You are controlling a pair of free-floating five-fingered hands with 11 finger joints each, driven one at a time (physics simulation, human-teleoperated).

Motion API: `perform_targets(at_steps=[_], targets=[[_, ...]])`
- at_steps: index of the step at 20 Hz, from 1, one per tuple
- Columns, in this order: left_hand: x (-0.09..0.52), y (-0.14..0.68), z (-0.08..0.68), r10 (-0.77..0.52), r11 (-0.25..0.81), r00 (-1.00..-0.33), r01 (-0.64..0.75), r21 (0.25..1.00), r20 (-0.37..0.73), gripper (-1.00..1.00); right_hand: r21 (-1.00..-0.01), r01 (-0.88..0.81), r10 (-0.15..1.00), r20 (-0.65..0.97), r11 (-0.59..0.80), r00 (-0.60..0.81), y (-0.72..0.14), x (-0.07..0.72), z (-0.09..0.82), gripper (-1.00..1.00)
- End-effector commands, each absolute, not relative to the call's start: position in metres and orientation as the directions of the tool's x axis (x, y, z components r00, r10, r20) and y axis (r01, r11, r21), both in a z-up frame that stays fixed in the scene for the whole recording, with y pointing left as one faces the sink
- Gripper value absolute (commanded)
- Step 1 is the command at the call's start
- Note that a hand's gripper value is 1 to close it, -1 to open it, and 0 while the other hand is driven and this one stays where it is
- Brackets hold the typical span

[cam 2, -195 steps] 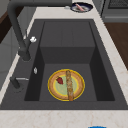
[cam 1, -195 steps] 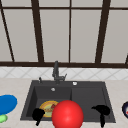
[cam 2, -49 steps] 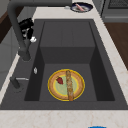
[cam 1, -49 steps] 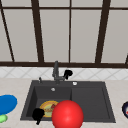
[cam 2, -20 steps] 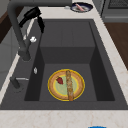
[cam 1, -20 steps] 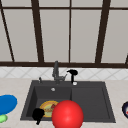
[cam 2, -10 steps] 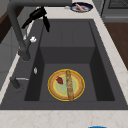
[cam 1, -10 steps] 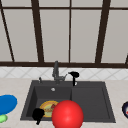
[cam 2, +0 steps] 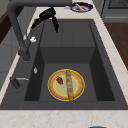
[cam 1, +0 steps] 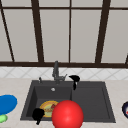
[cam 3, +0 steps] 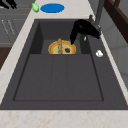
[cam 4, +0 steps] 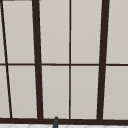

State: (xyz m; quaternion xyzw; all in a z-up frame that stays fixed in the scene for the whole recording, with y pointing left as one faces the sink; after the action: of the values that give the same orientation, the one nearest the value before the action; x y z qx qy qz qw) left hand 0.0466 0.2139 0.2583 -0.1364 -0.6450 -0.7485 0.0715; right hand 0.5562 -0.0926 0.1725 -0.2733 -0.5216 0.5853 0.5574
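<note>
Faucet (cam 1: 56, 72) stands at sink (cam 1: 90, 100) back rim. Right hand (cam 1: 74, 79) hovers just beside its base, fingers loose, one pointing down, holding nothing. Left hand (cam 1: 38, 114) idles out in front of the counter, fingers unclear.

The robot is two separate hands and nothing else. The right hand (cam 1: 74, 79) is plain matte black all over, a flat dark shape with long, thin, tapering fingers (cam 2: 55, 24) (no wrist, sleeve or arm behind it). The left hand (cam 1: 38, 114) is the same even black, a rounded blob of a palm. Neither carries markings, screws, cables or seams that can be made out.
</note>
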Motion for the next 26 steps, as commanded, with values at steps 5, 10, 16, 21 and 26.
perform_targets(at_steps=[5, 10, 16, 21, 26], targets=[[0.047, 0.214, 0.258, 0.069, -0.158, -0.953, 0.283, 0.946, 0.296, 0.0, -0.905, -0.396, 0.937, 0.263, 0.157, -0.229, -0.075, 0.524, 0.16, -1.0], [0.047, 0.214, 0.258, 0.069, -0.158, -0.953, 0.283, 0.946, 0.296, 0.0, -0.893, -0.425, 0.936, 0.263, 0.144, -0.233, -0.056, 0.515, 0.149, -1.0], [0.047, 0.214, 0.258, 0.069, -0.158, -0.953, 0.283, 0.946, 0.296, 0.0, -0.858, -0.496, 0.931, 0.277, 0.13, -0.236, -0.025, 0.516, 0.133, -1.0], [0.047, 0.214, 0.258, 0.069, -0.158, -0.953, 0.283, 0.946, 0.296, 0.0, -0.838, -0.532, 0.932, 0.278, 0.119, -0.23, 0.002, 0.504, 0.117, -1.0], [0.047, 0.214, 0.258, 0.069, -0.158, -0.953, 0.283, 0.946, 0.296, 0.0, -0.838, -0.533, 0.935, 0.272, 0.115, -0.227, 0.023, 0.483, 0.105, -1.0]])
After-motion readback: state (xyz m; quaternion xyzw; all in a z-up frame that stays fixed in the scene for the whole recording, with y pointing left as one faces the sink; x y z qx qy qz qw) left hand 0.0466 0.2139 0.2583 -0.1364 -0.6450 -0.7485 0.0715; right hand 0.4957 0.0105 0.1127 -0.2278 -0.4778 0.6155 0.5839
